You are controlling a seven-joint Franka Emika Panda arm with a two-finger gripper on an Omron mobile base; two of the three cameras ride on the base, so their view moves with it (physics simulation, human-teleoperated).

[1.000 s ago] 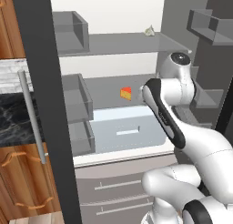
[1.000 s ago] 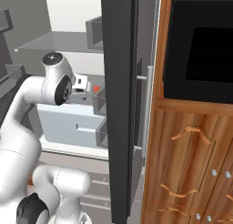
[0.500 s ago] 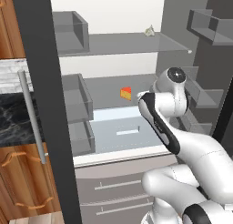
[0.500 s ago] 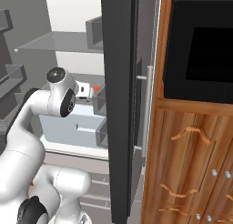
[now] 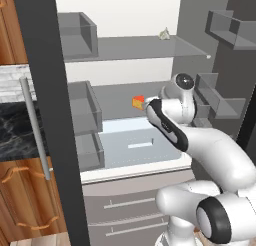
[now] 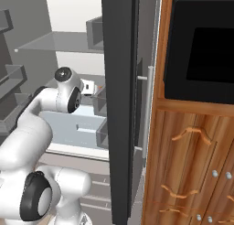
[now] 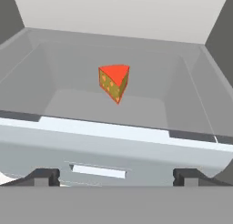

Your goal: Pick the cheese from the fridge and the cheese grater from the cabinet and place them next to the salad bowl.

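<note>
Lowered since before, tool (image 7: 116, 176) gapes, cheese (image 7: 114, 82) well beyond.

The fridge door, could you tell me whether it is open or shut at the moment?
Open: the fridge interior shows, with the cheese on its shelf and the dark door swung aside.

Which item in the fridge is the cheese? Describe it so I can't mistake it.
Look in the open fridge, at the grey shelf just above the pale drawer. The cheese sits alone mid-shelf, ahead of the open gripper. It is a small orange-yellow wedge with a red face, unlike the pale lump on the top shelf.
</note>
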